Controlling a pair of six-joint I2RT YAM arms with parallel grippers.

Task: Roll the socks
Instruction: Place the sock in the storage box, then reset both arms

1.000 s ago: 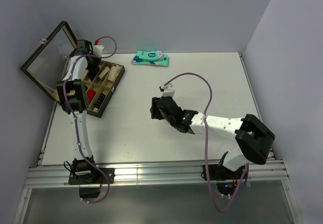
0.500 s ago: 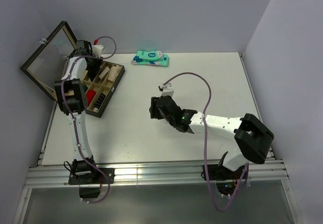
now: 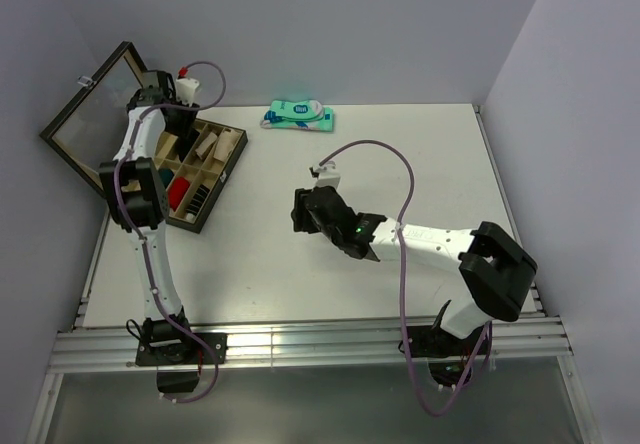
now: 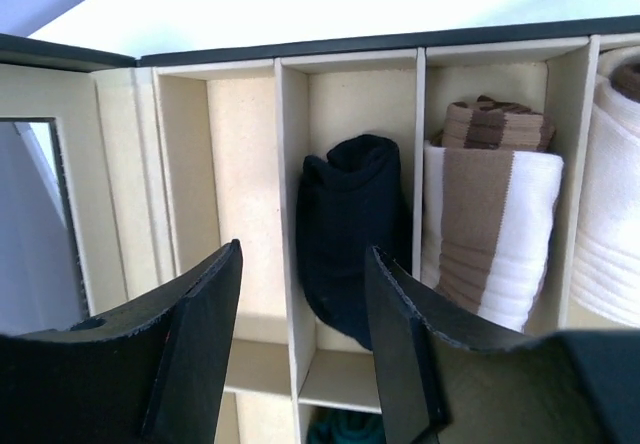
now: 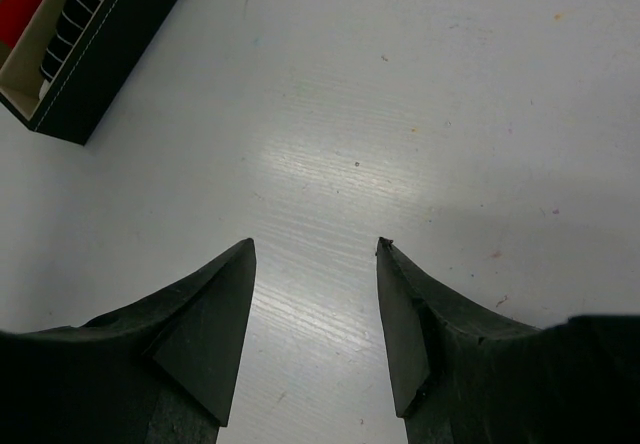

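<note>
Bright, even light; soft glare on the table (image 5: 340,169).

Right hand (image 5: 316,244) hangs over bare counter (image 3: 420,164), fingers apart, nothing between them, and there's loads of open surface all round it. The only things about are the divided box (image 3: 228,176) off to its left and the teal packaged pair (image 3: 298,116) at the far edge, both well apart from it.

Left side is the tight bit. Left hand (image 4: 304,249) sits over the box's far end, with the raised lid (image 3: 95,129) just beside the arm. Below its spread fingers, thin dividers (image 4: 292,214) cut the box into narrow slots. The bare slot (image 4: 240,194) has room; the next is plugged by the black sock roll (image 4: 350,234), then a striped roll (image 4: 490,224) jammed wall to wall.
</note>
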